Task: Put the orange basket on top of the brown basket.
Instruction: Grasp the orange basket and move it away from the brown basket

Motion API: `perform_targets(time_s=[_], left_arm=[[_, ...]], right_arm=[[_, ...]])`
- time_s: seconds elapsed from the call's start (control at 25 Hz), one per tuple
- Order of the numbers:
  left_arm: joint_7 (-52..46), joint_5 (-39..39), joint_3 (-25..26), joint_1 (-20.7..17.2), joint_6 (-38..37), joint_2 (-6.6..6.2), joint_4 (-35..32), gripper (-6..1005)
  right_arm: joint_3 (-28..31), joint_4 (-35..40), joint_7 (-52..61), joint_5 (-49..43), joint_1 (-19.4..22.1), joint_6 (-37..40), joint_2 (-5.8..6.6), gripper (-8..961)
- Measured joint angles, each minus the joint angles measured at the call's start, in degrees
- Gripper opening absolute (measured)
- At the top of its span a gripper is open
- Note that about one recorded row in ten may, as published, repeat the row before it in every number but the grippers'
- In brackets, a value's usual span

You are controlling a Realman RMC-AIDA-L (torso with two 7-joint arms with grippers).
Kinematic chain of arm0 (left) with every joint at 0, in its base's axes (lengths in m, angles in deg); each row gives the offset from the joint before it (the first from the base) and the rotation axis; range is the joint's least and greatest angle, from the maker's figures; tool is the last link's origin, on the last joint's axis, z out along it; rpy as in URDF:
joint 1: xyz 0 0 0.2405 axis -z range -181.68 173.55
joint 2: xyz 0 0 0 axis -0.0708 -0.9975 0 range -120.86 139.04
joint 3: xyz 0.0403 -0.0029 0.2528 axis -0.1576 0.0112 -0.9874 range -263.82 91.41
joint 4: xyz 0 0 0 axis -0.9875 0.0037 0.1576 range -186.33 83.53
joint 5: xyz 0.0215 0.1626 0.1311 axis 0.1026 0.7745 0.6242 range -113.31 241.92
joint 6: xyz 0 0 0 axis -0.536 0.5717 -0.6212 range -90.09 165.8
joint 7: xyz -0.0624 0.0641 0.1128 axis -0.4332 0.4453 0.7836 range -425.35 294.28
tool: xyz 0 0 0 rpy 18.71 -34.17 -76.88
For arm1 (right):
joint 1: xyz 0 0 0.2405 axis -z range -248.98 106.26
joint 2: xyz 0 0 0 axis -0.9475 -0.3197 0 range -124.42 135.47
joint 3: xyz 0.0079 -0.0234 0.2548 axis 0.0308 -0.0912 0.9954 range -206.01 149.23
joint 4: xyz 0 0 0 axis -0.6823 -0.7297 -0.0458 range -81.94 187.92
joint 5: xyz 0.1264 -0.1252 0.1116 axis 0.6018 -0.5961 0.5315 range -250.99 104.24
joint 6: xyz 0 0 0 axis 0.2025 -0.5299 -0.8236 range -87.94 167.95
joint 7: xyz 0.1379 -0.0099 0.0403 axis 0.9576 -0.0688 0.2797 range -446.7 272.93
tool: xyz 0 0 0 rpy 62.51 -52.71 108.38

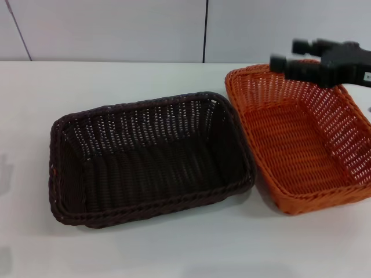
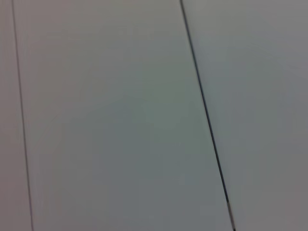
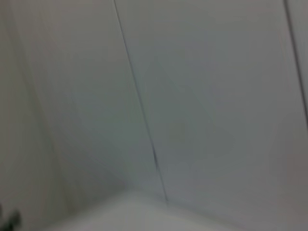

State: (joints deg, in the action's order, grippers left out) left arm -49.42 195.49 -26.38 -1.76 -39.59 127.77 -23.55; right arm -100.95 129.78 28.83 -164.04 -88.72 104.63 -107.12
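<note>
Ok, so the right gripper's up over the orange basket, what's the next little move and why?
Probably lower the right gripper, fingers apart, onto the far rim of the orange basket and close on it. It hovers above that rim holding nothing, and the basket sits on the table beside the brown basket, not on it. The left arm is out of sight.

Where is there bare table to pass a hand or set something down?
Bare table lies in front of both baskets and left of the brown basket. It is crowded where the orange basket touches it, under the right pincer.
</note>
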Motion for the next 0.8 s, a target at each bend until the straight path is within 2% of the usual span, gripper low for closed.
perform_targets(time_s=[0.08,0.2,0.32,0.36,0.4,0.48,0.6,0.8], left_arm=[[0.0,-1.0,-0.1,0.4,0.6,-0.01,-0.4,802],[0.0,-1.6,-0.1,0.7,1.1,-0.02,-0.7,802],[0.0,-1.9,-0.1,1.0,1.6,-0.03,-0.9,802],[0.0,-1.9,-0.1,1.0,1.6,-0.03,-0.9,802],[0.1,-2.2,-0.1,1.6,3.2,-0.03,-1.1,802],[0.4,-2.9,-0.2,2.3,4.4,-0.01,-1.3,802],[0.4,-3.3,-0.3,2.5,4.8,0.03,-1.2,802],[0.5,-3.6,-0.4,2.5,5.0,0.11,-0.9,802]], right_arm=[[5.4,5.8,13.1,-16.5,-2.8,8.5,-0.37,698],[13.5,10.4,23.0,-30.7,-6.8,23.0,-0.28,696],[18.9,13.8,23.5,-34.9,-10.6,37.7,1.79,694],[21.5,14.3,22.6,-35.4,-12.8,44.9,2.93,694],[21.5,14.3,22.6,-35.4,-12.8,44.9,2.93,693],[23.9,13.6,21.5,-34.8,-15.3,51.6,4.05,692],[23.7,13.3,20.6,-34.5,-16.1,54.1,4.38,691],[20.5,13.2,14.2,-37.6,-16.4,56.7,4.04,688]])
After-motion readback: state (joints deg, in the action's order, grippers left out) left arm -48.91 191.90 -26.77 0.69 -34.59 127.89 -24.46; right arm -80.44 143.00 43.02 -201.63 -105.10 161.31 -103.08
